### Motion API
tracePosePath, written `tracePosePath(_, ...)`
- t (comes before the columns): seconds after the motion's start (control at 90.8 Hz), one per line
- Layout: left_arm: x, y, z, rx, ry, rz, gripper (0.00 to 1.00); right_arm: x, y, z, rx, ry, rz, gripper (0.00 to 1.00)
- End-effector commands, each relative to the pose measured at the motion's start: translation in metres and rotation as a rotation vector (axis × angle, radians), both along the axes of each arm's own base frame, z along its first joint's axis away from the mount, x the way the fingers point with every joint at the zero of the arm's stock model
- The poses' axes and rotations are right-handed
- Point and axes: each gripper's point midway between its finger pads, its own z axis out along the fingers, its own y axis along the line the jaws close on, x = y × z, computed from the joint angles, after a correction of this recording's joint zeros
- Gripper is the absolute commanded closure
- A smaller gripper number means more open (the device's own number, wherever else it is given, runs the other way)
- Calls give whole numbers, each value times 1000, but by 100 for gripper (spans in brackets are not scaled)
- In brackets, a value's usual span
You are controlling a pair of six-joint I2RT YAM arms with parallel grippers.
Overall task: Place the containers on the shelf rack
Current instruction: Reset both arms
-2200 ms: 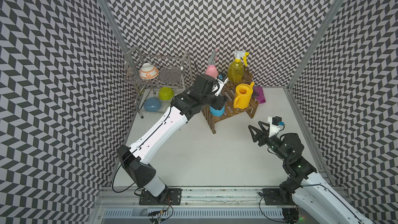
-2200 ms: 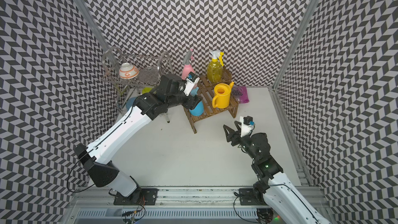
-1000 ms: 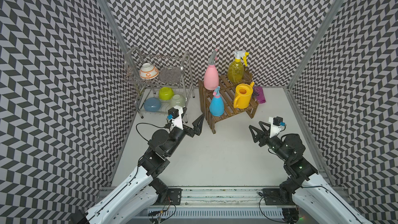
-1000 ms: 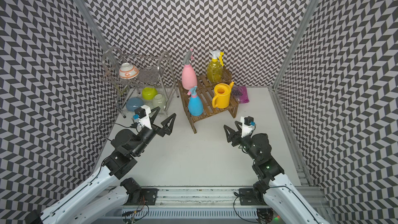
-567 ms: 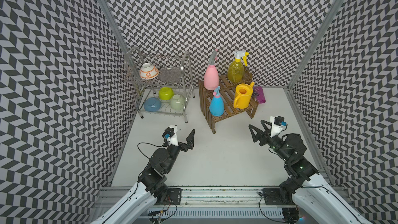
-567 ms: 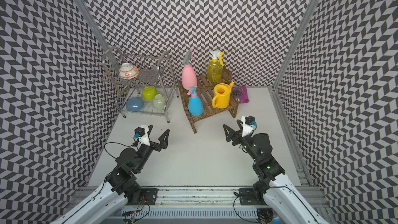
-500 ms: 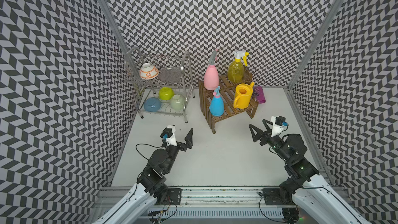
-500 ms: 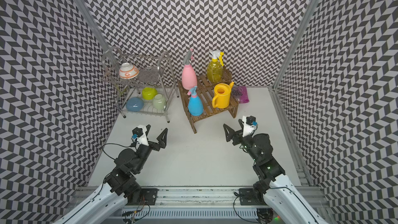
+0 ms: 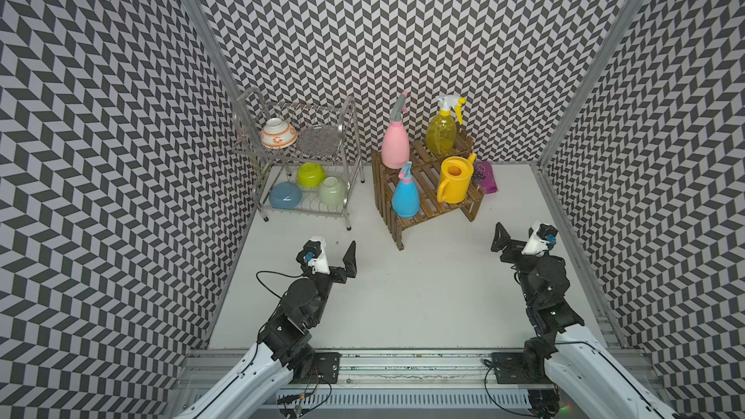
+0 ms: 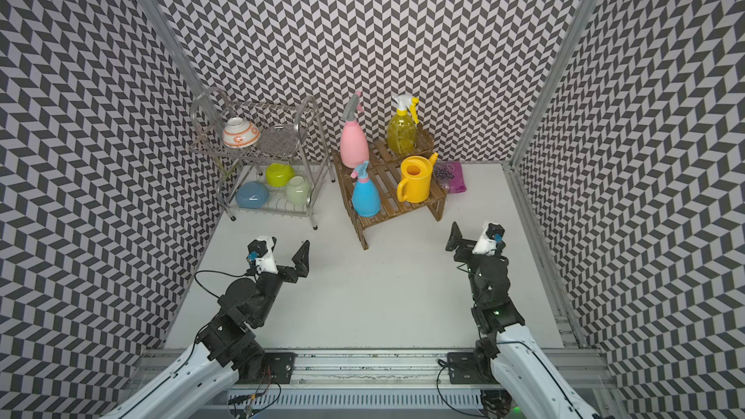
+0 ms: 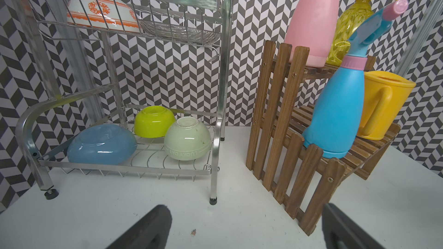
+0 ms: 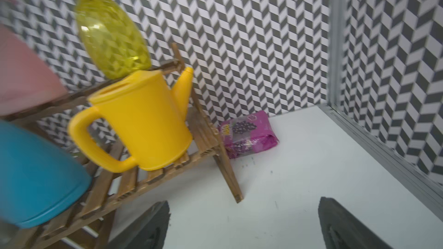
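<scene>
Shelf rack [image 9: 428, 195]: fully loaded.
Upper step: pink spray bottle [image 9: 395, 147], yellow trigger sprayer [image 9: 441, 137].
Lower step: blue spray bottle [image 9: 405, 197], watering can [image 9: 453, 186]. All upright.
Left claw [image 9: 331, 251], right claw [image 9: 520, 235]: jaws spread apart, empty, over the desk [image 9: 403, 296], well apart from the rack.
You likely have nothing left to place.

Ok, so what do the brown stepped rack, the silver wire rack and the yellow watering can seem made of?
Shelf rack: brown-stained wood, matte; grain and screw heads show. Wire rack: shiny metal, probably steel; brushed bars, thin wires. Watering can: opaque yellow plastic, likely; smooth moulded body, soft sheen.
</scene>
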Motion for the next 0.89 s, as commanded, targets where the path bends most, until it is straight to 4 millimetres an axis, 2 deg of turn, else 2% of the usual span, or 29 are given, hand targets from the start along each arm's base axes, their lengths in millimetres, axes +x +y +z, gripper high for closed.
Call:
tracePosePath(0.0, 0, 2, 0, 4, -6, 10, 0, 1, -37, -5, 71, -73, -152, 0)
tracePosePath(0.066, 0, 2, 1, 7, -10, 9, 0, 8, -47, -4, 64, -72, -177, 0)
tracePosePath(0.143, 0, 2, 2, 12, -15, 6, 0, 15, -50, -3, 37, -82, -173, 0)
tracePosePath(0.286, 0, 3, 3, 16, -23, 11, 0, 25, -58, -31, 8, -25, -212, 0)
tracePosePath(0.33, 0, 4, 4, 15, -25, 17, 0, 28, -61, -30, 20, -49, -223, 0)
tracePosePath(0.452, 0, 5, 2, 15, -22, 21, 0, 59, -34, -26, -144, -34, -57, 0)
tracePosePath(0.463, 0, 6, 2, 15, -22, 23, 0, 60, -31, -21, -158, -61, -38, 0)
tracePosePath(0.562, 0, 9, 2, 12, -13, 40, 0, 58, -21, -30, -184, -141, 12, 0)
tracePosePath(0.584, 0, 10, 2, 12, -12, 44, 0, 62, -17, -39, -193, -106, 34, 0)
tracePosePath(0.617, 0, 11, 2, 13, -11, 53, 0, 68, -12, -41, -207, -71, 58, 0)
tracePosePath(0.628, 0, 12, 3, 13, -11, 57, 0, 70, -11, -48, -210, -27, 68, 0)
tracePosePath(0.65, 0, 13, 3, 12, -12, 63, 0, 77, -11, -45, -213, -20, 68, 0)
tracePosePath(0.683, 0, 15, 3, 12, -13, 77, 0, 77, -13, -34, -207, -74, 50, 0)
tracePosePath(0.716, 1, 18, 1, 15, -16, 95, 0, 77, -15, -32, -206, -100, 33, 0)
tracePosePath(0.782, 4, 24, -4, 33, -30, 137, 0, 83, -14, -48, -208, 0, 41, 0)
tracePosePath(0.881, 15, 42, -15, 56, -20, 240, 0, 85, -8, -45, -223, -9, 73, 0)
